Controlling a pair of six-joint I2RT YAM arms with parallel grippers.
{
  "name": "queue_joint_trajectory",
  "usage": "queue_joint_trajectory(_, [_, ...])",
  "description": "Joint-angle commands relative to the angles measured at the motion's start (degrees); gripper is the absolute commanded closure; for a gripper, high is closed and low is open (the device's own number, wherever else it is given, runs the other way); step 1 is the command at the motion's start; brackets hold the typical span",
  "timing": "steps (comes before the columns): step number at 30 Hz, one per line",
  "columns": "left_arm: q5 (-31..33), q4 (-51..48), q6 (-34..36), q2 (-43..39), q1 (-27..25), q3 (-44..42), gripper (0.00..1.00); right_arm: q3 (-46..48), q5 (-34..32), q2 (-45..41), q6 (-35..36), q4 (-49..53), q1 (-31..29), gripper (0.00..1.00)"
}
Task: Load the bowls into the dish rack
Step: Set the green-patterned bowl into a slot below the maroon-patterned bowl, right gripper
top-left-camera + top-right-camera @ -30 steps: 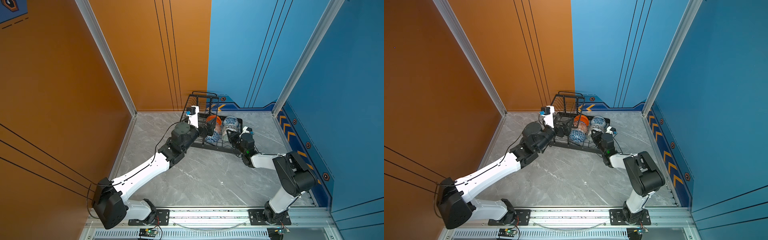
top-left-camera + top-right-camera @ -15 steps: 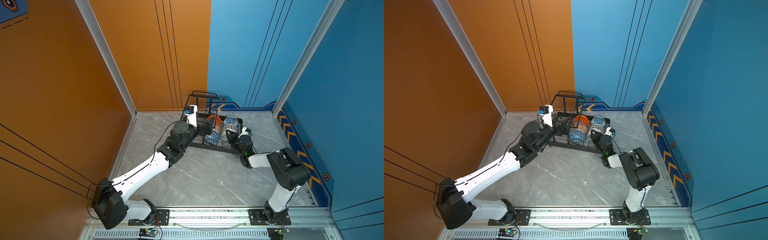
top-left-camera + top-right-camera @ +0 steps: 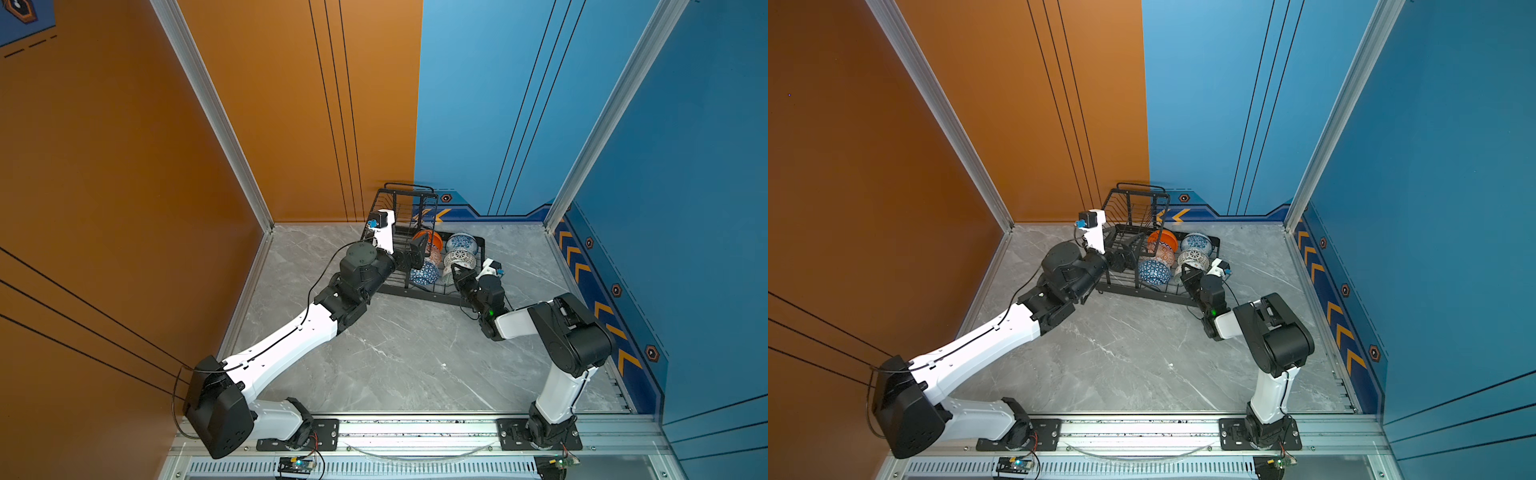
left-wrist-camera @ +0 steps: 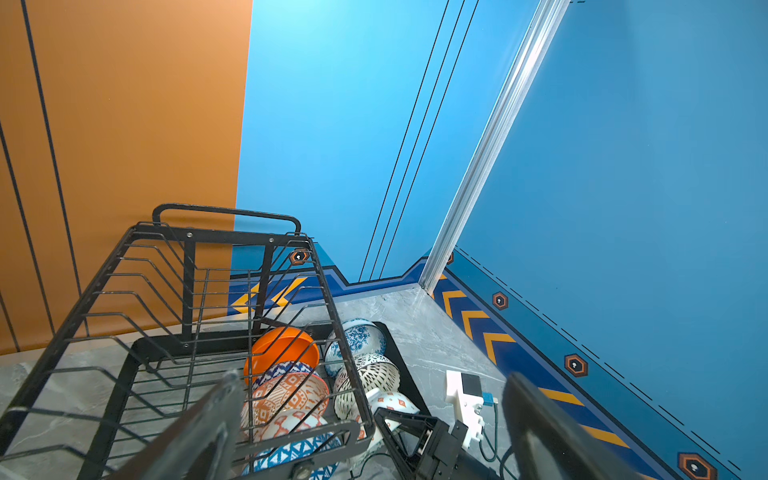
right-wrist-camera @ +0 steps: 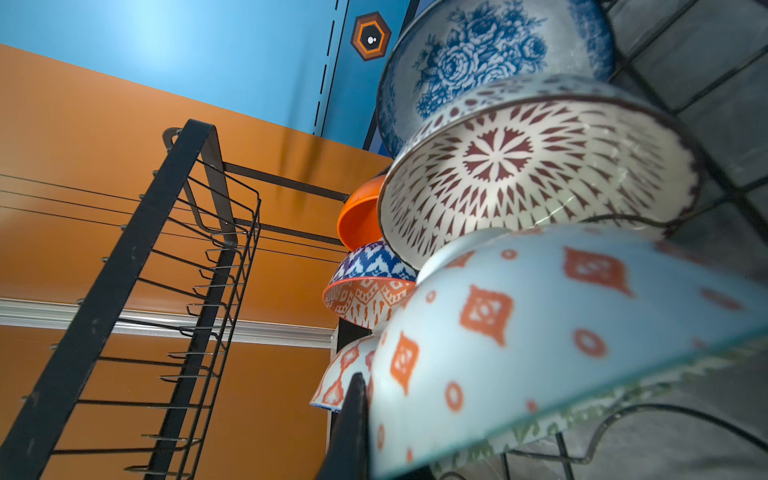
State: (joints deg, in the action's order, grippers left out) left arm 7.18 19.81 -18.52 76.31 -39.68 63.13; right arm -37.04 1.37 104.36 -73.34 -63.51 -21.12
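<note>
The black wire dish rack (image 3: 432, 293) (image 3: 1144, 291) stands by the back wall, and all the bowls I see sit in its lower tier. One row holds the plain orange bowl (image 4: 282, 349), the orange-white patterned bowl (image 4: 291, 395) and the blue triangle bowl (image 3: 424, 274). Beside them stand the floral bowl (image 5: 478, 54), the dark-dotted bowl (image 5: 519, 166) and the pale green patterned bowl (image 5: 540, 332). My right gripper (image 3: 455, 272) (image 3: 1185, 272) is shut on the pale green bowl's rim at the rack's near right corner. My left gripper (image 3: 417, 253) (image 4: 374, 380) stands wide open at the rack's left side, holding nothing.
The rack's raised upper basket (image 4: 187, 237) (image 5: 199, 249) stands at its left end, close beside my left gripper. The orange wall and the blue wall (image 3: 478, 124) meet right behind the rack. Grey marble floor (image 3: 395, 353) lies between the rack and the arm bases.
The right arm's elbow has swung in toward the rack while its gripper stays at the pale green bowl. The left arm has edged slightly toward the back.
</note>
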Motion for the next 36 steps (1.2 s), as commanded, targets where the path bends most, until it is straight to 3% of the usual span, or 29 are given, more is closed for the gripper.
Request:
queue_joint_trajectory(1, [-1.2, 0.1, -0.4, 0.3, 0.5, 0.5, 0.02, 0.8, -1.8, -0.3, 0.3, -1.6, 0.4, 1.00])
queue_joint_trajectory(10, [-1.3, 0.1, -0.4, 0.3, 0.4, 0.6, 0.02, 1.8, -5.1, -5.1, -1.1, 6.2, -0.9, 1.00])
queue_joint_trajectory(18, [-1.4, 0.1, -0.9, -0.2, 0.1, 0.3, 0.02, -2.2, -11.4, -11.6, -2.4, 25.8, -4.3, 1.00])
queue_joint_trajectory(28, [-0.7, 0.1, -0.5, -2.3, 0.1, -1.0, 0.02, -5.7, -11.3, -9.0, -5.2, 28.9, -4.5, 0.93])
queue_joint_trajectory(36, [-0.5, 0.1, -0.5, -3.2, 0.0, -1.8, 0.02, -7.2, -10.7, -7.4, -6.2, 30.1, -4.6, 0.80])
